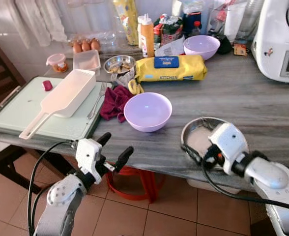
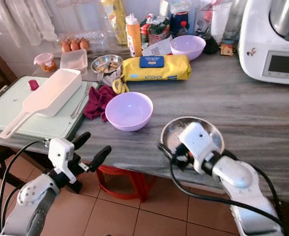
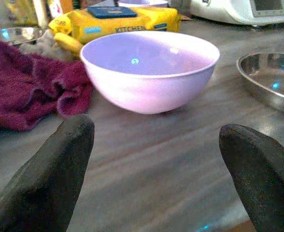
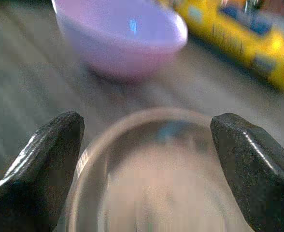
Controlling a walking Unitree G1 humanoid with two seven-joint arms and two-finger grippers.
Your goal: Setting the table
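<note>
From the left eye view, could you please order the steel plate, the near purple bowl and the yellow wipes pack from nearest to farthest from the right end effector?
1. Steel plate, directly beneath the right end effector, at the table's near edge.
2. Near purple bowl, to its left.
3. Yellow wipes pack, farther back, mid-table.

1. The word "KITCHEN" is printed in dark letters along the front edge of the soft yellow plastic packet of wipes [image 1: 171, 68], which lies on the grey wood-grain worktop [image 1: 243, 105].
2. The dark blue flap label [image 1: 166, 62] on top of that packet carries print too small to read.
3. The white kitchen appliance [image 1: 280, 39] has a display panel; nothing on it is legible.
</note>
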